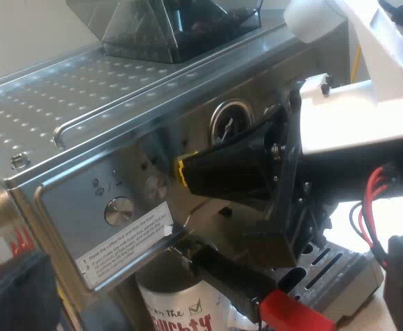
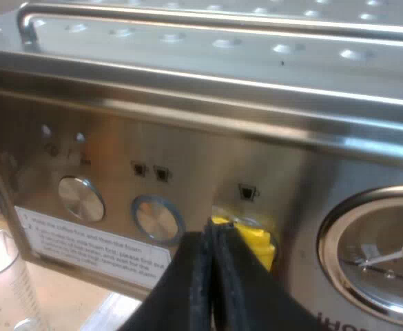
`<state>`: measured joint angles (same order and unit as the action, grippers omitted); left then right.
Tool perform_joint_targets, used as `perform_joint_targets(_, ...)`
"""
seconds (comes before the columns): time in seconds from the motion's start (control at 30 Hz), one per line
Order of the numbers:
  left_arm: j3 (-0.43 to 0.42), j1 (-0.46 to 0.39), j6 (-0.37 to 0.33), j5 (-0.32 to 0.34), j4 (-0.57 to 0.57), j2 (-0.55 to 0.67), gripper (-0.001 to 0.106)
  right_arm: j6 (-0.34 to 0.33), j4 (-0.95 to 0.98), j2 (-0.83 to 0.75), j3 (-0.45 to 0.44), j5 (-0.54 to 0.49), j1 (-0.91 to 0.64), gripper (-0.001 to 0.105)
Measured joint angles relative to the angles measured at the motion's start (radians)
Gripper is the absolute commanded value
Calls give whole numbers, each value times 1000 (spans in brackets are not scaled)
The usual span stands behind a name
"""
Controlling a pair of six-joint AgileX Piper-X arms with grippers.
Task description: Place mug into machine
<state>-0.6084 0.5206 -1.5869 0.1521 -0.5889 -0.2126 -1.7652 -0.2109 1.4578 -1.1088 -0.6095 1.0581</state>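
Nearest: left gripper, 2 black fingers spread wide, facing the espresso machine at its front.

Right gripper: fingers pressed tight together, pinching no object, yellow tip right up at the machine's front panel, just under a small icon btn. Touching the panel or not: can't tell.

Next, low at the machine's front: dark holder handle w/ red end, poking out from under the brew head. Crosses in front of the mug. Mug: white w/ printed lettering, upright, tucked under the machine's front panel, directly below the holder, near the drip tray grill. On the tray or not: can't tell.

Further in, on the machine's front panel: 2 round knobs, a white label w/ small print under them, and the pressure gauge just beside the right gripper's tip.

Measuring glass: clear, upright, just off the machine's lower front, by the label end.

Farthest: perforated steel top of the machine w/ a rail along its edge, plus the dark bean hopper standing on it.
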Motion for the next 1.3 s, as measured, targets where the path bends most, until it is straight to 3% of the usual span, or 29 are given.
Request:
perform_joint_targets(0.07,0,0,0,0,0,0,98,0,21,-10,0,13,16,13)
perform_joint_targets(0.17,0,0,0,0,0,0,98,17,109,-33,-2,27,72,39)
perform_joint_targets(0.23,0,0,0,0,0,0,98,37,161,-51,-2,46,110,65)
perform_joint_targets(0.33,0,0,0,0,0,0,98,69,236,-85,-2,49,117,82)
perform_joint_targets(0.53,-44,0,-101,-39,-42,-9,98,97,405,-193,-2,46,115,84)
perform_joint_targets(0.73,-144,0,-126,-106,-50,-114,98,97,598,-358,-2,46,83,84)
perform_joint_targets(0.87,-205,-36,-158,-112,-53,-198,98,97,725,-464,-2,69,6,84)
perform_joint_targets(1.07,-272,-161,-171,-112,-61,-278,98,97,878,-642,-2,128,-145,84)
perform_joint_targets(1.13,-314,-301,-173,-52,-91,-305,98,97,943,-698,-2,150,-214,84)
perform_joint_targets(1.3,-320,-422,-173,-4,-112,-312,98,76,1078,-797,-2,260,-478,84)
